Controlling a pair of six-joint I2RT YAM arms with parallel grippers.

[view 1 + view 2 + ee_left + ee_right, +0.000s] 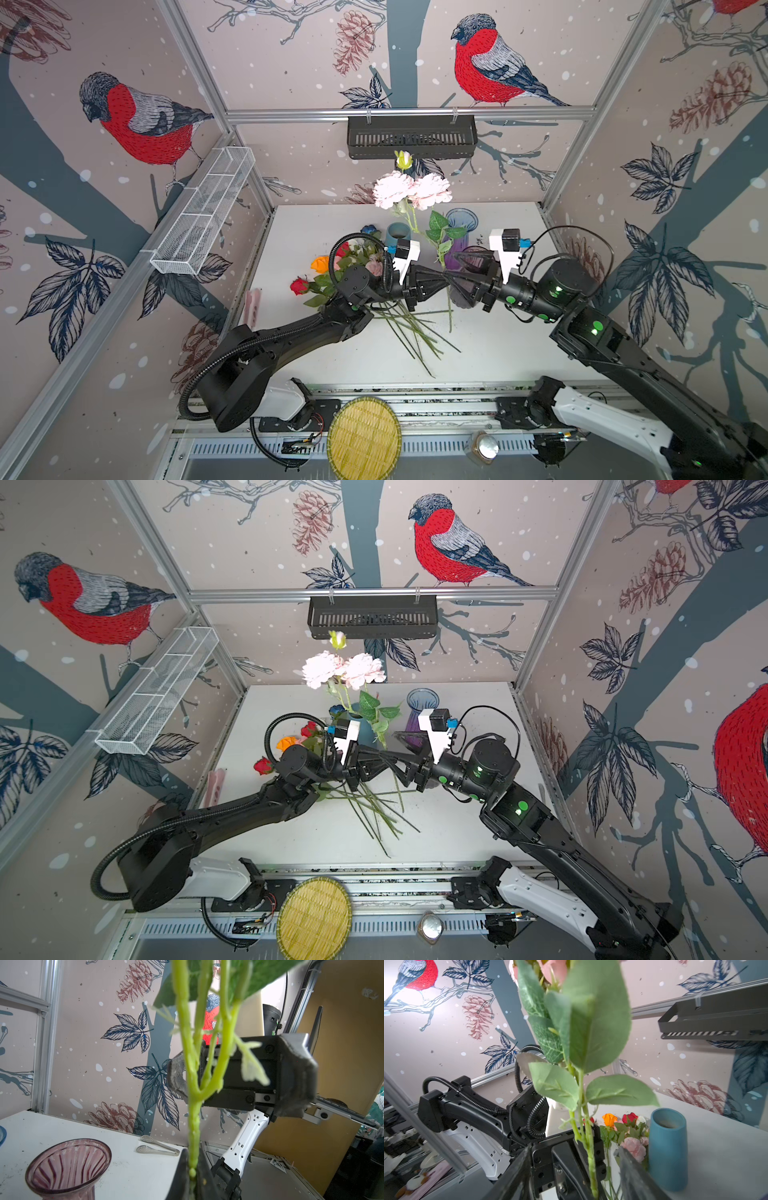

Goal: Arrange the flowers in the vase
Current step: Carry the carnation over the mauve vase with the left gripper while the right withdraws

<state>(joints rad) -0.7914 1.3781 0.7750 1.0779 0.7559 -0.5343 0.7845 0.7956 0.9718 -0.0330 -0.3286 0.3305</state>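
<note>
Left claw (444,277) apparently pinches pink flower stem (194,1126); right claw (454,272) open.

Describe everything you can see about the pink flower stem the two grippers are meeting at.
The pink flower stem is an artificial, plastic-looking branching spray standing upright above the table. It carries two frilly pale pink blooms, a small yellow-white bud above them, and broad green leaves. The left gripper is shut on its lower stem. The right gripper stands open around the same stem, not clamping it. Its bare tail hangs below the grippers.
</note>
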